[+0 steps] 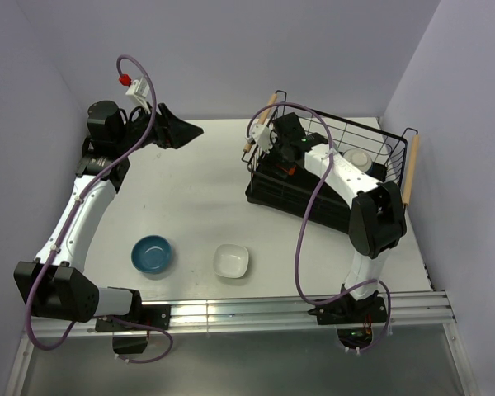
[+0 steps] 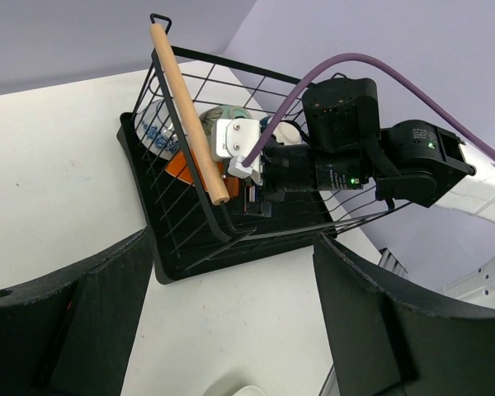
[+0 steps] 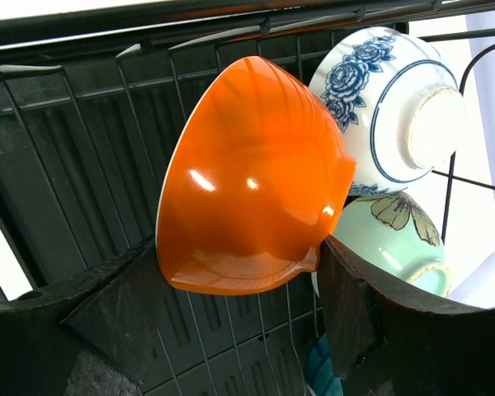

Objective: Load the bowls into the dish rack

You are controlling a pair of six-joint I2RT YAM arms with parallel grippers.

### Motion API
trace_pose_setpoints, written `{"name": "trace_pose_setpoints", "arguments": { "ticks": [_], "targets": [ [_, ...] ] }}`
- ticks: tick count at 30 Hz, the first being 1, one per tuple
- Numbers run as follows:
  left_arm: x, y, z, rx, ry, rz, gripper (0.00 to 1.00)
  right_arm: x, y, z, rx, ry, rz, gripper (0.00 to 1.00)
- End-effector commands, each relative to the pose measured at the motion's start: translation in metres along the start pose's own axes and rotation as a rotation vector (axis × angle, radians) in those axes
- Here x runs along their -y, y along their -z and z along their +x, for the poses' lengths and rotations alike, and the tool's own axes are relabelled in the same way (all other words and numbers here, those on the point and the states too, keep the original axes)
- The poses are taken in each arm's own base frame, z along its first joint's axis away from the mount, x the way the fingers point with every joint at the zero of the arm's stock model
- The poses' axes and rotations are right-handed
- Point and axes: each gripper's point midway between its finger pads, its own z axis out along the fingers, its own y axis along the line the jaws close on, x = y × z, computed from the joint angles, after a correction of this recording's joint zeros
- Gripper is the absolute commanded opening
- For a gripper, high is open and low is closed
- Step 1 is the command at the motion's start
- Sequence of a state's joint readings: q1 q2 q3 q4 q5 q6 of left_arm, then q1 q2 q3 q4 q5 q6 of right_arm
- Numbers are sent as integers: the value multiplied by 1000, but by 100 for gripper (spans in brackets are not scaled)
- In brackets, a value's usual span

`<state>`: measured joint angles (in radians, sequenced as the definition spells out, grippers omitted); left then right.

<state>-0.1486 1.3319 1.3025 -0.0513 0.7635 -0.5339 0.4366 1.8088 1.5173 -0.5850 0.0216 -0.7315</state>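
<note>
- While the left gripper (image 1: pixel 186 132) hangs over the far left of the table (image 1: pixel 198 198), its fingers are spread with nothing between them.
- Toward the near edge, the blue bowl (image 1: pixel 152 253) and, to its right, the squarish white bowl (image 1: pixel 231 261) sit upright, apart, not yet loaded.
- Inside the dish rack (image 1: pixel 396 136) on the right, the right gripper (image 3: pixel 239 256) appears to clasp the orange bowl (image 3: pixel 247 165) between wide-set fingers. That bowl is tipped on its side beside the patterned bowl (image 3: pixel 379 107) and the mint green bowl (image 3: pixel 388 239).
- We judge the step to be seating this bowl. Next we should lower it, let go, then fetch the remaining two.
</note>
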Motion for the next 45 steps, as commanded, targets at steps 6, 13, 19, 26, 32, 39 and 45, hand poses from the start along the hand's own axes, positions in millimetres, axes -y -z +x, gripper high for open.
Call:
{"name": "trace_pose_setpoints", "arguments": {
  "ticks": [6,13,19,26,32,39,45],
  "targets": [
    [13,10,-15,37,-67,15,83,3,-2,-8,-3,11,15,56],
    [14,11,-16,38,-72,18,83,3,3,-13,23,-2,12,88],
    [13,12,-16,39,-75,14,83,5,8,-13,31,1,20,90],
    [12,14,-15,37,-77,12,84,2,23,-19,68,-2,-6,92],
    [13,14,-16,39,-77,11,84,-4,34,-24,102,-11,-43,93],
    [10,18,-13,36,-71,-5,84,-6,44,-27,121,-23,-56,94],
    [-5,32,-1,-15,-72,-54,86,3,56,-32,150,-63,-50,94]
  ]
}}
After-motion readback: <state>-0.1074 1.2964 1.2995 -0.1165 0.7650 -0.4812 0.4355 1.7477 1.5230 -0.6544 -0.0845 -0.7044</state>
